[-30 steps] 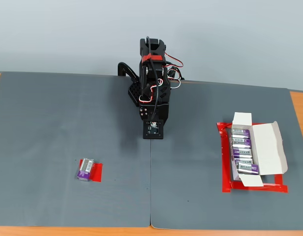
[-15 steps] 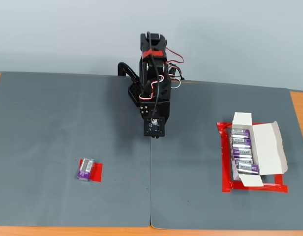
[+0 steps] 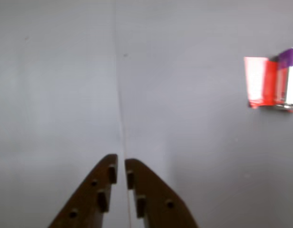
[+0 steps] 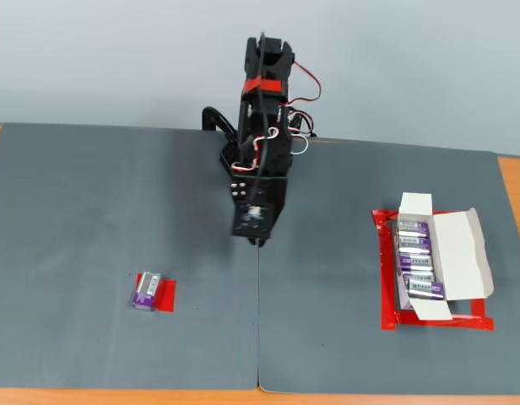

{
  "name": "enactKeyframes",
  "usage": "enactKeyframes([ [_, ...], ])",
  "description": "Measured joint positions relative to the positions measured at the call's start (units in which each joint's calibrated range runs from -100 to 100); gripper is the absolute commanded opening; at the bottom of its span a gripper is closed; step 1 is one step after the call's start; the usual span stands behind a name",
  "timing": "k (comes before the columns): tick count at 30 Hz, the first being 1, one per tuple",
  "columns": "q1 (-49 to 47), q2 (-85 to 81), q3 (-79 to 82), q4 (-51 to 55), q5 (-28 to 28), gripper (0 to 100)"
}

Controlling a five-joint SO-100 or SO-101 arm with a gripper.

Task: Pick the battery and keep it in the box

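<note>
Tool [image 3: 121, 164] clenched, empty, over mid-bench [image 4: 91, 194]. Battery [image 4: 145, 289] lies on red patch [image 4: 164, 295], well left in the fixed view. Likely light, rigid, slick-wrapped; grip across long sides. Box [image 4: 463, 253] far right, 4 inside.

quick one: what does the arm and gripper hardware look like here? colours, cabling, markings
In the fixed view, the black plastic arm has a red tape band near its top, loose red and white wires looping along its side, and pale screw heads on the wrist block. In the wrist view, the two-finger gripper shows brown, tapered fingers with small square holes.
</note>
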Motion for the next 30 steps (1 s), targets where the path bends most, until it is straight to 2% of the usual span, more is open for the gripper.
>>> enactKeyframes([
  [9,11.2,15.6,-8.6,-1.3,6.6,2],
  [19,16.0,23.9,-11.1,-9.9,13.0,2],
  [30,18.5,38.8,-21.4,-13.9,14.0,2],
])
